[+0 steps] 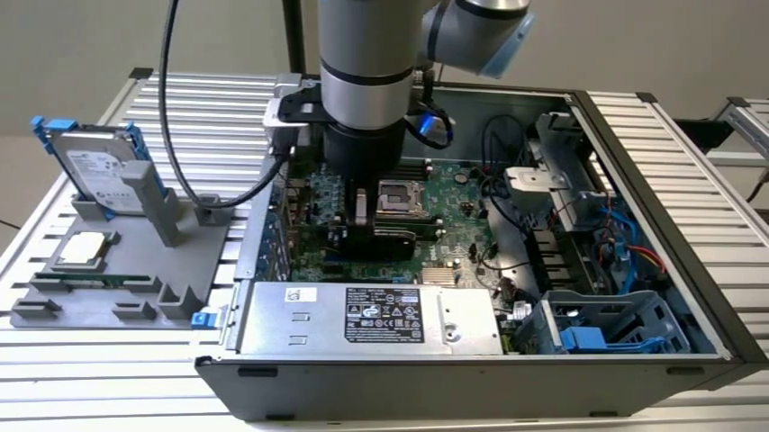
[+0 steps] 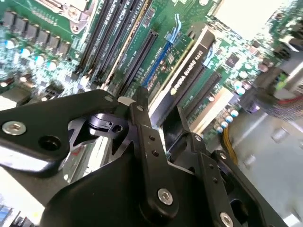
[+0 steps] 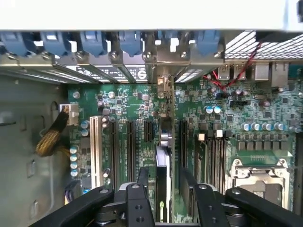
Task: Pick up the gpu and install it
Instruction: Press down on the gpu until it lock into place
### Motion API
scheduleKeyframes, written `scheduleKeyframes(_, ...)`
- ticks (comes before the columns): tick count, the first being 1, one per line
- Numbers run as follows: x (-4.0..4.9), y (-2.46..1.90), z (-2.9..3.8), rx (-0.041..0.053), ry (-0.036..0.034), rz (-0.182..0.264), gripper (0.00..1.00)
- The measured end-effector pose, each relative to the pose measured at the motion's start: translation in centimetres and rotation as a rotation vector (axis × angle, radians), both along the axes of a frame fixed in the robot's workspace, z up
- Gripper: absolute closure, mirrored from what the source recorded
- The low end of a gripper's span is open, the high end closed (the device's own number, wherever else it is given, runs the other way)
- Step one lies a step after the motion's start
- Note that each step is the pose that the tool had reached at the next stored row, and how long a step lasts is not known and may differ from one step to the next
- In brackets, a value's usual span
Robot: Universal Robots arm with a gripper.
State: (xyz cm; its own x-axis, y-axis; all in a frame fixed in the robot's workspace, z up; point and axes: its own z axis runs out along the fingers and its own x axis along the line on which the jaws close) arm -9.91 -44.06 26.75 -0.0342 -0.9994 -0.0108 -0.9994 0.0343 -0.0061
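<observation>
Thick silver-grey arm tube (image 1: 364, 54) with a darker band round it, ending in a black cylindrical wrist section (image 1: 360, 148). Rounded grey joint housing (image 1: 481, 31) with a pale blue-grey cap beside the tube. Black bracket (image 1: 301, 110) clamped at the wrist, with a pale metal block on it. Black cable (image 1: 168, 99) hanging down alongside, and a short blue loop of wire (image 1: 430, 128) on the other side. Black gripper (image 2: 156, 142) built of flat matte linkage bars joined by silver round-headed screws (image 2: 165, 196) and pivot pins, over a smooth, rounded black body (image 2: 109, 198). Same black bars and screws along the edge in the first wrist view.
</observation>
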Motion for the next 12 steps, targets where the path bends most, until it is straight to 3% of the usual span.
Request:
scheduleKeyframes(4, 0.0, 0.0, 1.71, 0.0001, -0.0001, 0.0, 0.0)
scheduleKeyframes(6, 0.0, 0.0, 1.72, 0.0003, -0.0003, 0.0, 0.0)
scheduleKeyframes(7, 0.01, 0.0, 1.73, 0.0002, -0.0002, 0.0, 1.0)
scheduleKeyframes(12, 0.0, -0.02, 1.73, 0.0001, -0.0001, 0.0, 1.0)
